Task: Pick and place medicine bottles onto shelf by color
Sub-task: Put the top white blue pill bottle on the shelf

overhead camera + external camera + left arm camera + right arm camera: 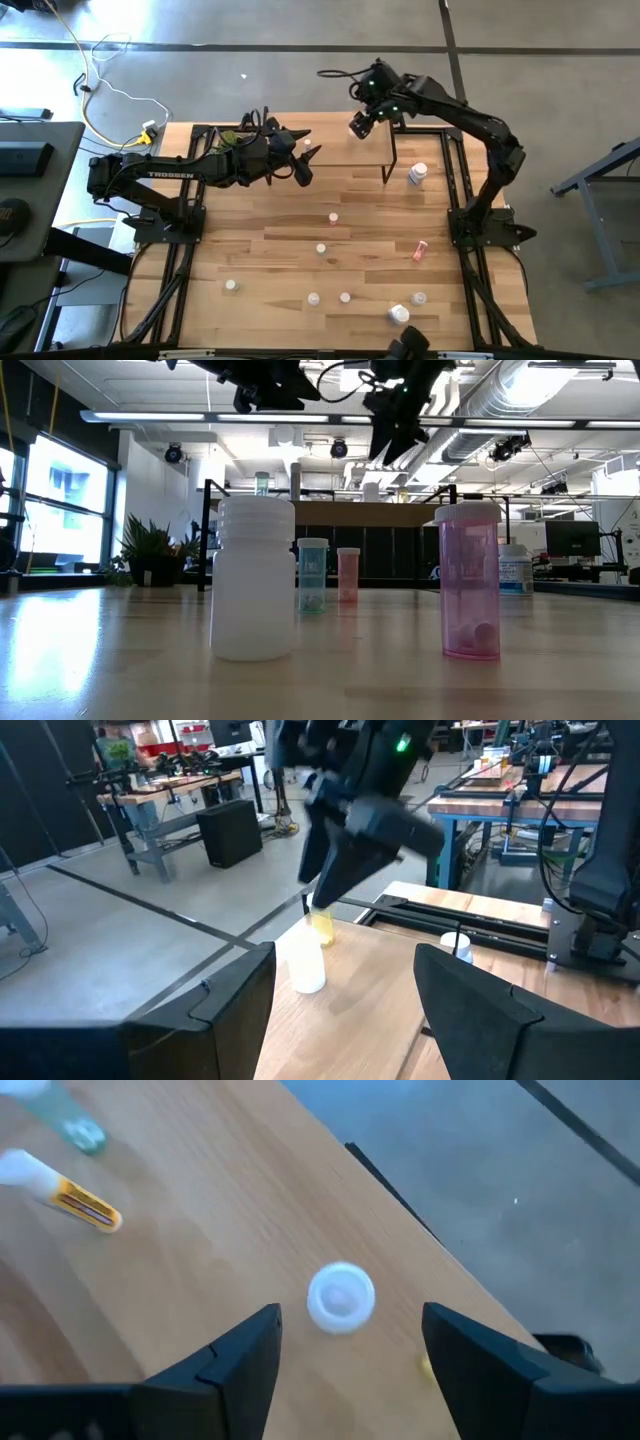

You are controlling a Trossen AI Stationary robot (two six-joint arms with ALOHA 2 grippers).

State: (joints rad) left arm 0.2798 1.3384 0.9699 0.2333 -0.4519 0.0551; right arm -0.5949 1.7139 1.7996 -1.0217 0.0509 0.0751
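The right gripper (pixel 345 1335) is hovering, fingers spread wide and empty, directly over a white-capped bottle (pixel 341 1296) standing on the shelf (pixel 360 150) at the table's far side. The left gripper (pixel 305 155) is waiting open beside the shelf's left end. Other medicine bottles (pixel 321 249) are standing scattered across the near tabletop.

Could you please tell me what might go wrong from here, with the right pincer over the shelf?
1. The white bottle stands close to the edge of the shelf, under the open right pincer. A slightly off-centre descent could knock it off.
2. The open left pincer hovers near the right one by the shelf, so the arms might collide if both move in.
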